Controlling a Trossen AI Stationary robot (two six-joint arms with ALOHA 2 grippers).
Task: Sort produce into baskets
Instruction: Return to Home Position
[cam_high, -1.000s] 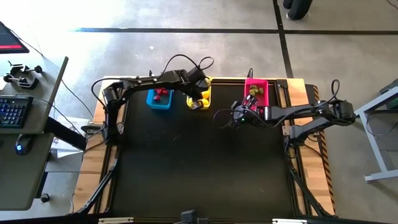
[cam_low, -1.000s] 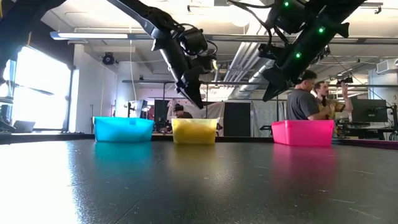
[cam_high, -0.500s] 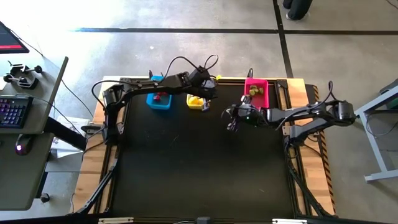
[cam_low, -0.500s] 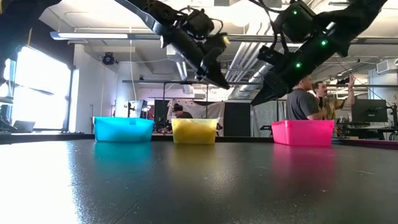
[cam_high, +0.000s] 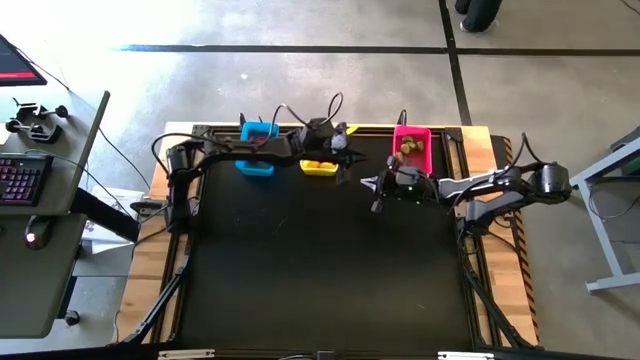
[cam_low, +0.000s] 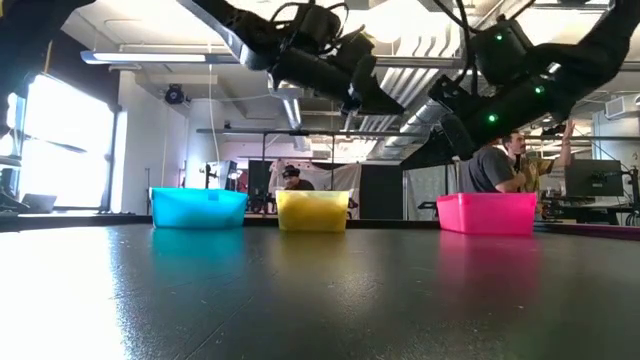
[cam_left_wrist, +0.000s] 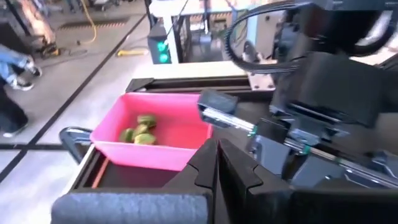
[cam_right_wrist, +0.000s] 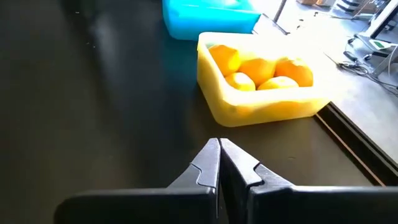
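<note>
Both claws are pinched shut, empty: left gripper (cam_left_wrist: 216, 163) and right gripper (cam_right_wrist: 219, 163) hang close together above the table (cam_high: 320, 280). Homing well likely means drawing each arm back without brushing the other. Just ahead of the right claw, the yellow bin (cam_right_wrist: 267, 106) holds lemons (cam_right_wrist: 261, 71); beyond it, the blue bin (cam_right_wrist: 205, 15), contents hidden. Ahead of the left claw, the pink bin (cam_left_wrist: 149, 152) holds green pieces (cam_left_wrist: 142, 130).
</note>
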